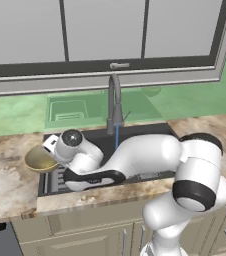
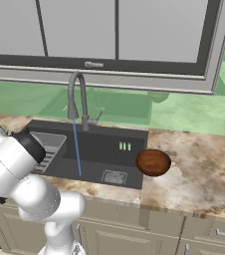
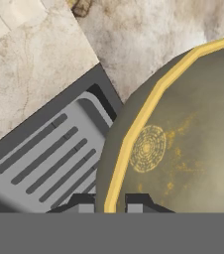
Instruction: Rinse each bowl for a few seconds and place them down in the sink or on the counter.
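Observation:
My gripper (image 3: 107, 204) is shut on the rim of the shiny olive-gold bowl (image 3: 183, 144), with one fingertip on each side of the yellow edge. In the left base view this bowl (image 1: 40, 159) hangs at the left end of the sink (image 1: 101, 143), over the seam between basin and counter (image 1: 5, 175), with my hand just right of it. The dark reddish-brown bowl (image 2: 153, 162) sits upright on the counter (image 2: 199, 169), touching the right end of the sink (image 2: 104, 149).
The grey faucet (image 2: 77, 94) arches over the basin and a thin blue stream of water (image 2: 77, 149) runs from it. A light grey slotted tray (image 3: 49, 154) lies in the sink's left part. The arm stretches across the basin's front.

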### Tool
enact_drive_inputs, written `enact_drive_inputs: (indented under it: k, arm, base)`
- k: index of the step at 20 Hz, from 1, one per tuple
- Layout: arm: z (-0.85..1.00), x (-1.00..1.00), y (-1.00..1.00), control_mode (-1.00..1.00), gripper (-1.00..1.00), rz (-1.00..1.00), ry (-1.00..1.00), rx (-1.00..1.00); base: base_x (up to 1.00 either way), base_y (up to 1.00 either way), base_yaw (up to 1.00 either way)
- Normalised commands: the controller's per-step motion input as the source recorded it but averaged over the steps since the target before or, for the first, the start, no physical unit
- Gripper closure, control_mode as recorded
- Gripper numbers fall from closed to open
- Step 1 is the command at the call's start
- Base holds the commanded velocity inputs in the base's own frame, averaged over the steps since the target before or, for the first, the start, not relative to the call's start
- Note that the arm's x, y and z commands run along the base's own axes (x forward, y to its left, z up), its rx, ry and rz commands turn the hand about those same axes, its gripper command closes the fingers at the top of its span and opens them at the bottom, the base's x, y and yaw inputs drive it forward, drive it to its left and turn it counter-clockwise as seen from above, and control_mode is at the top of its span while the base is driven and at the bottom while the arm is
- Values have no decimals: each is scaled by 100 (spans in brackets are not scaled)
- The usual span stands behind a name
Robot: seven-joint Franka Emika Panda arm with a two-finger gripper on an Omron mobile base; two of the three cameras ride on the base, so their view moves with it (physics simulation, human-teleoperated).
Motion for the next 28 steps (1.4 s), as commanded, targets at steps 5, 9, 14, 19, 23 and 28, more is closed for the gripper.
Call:
enact_drive_inputs:
  k: [5,9,14,19,23,28]
  arm:
    - [-1,5,18,-100,100,4,6,0]
    - [-3,5,18,-100,100,3,5,0]
    - [-7,2,20,-100,100,2,1,-2]
    - [-11,3,18,-100,100,2,0,-2]
    - [-12,6,16,-100,100,2,0,-1]
    - [-11,8,16,-100,100,1,1,-1]
  base:
    - [0,0,0]
    - [0,0,0]
    - [0,0,0]
    - [0,0,0]
    - [0,0,0]
    - [0,0,0]
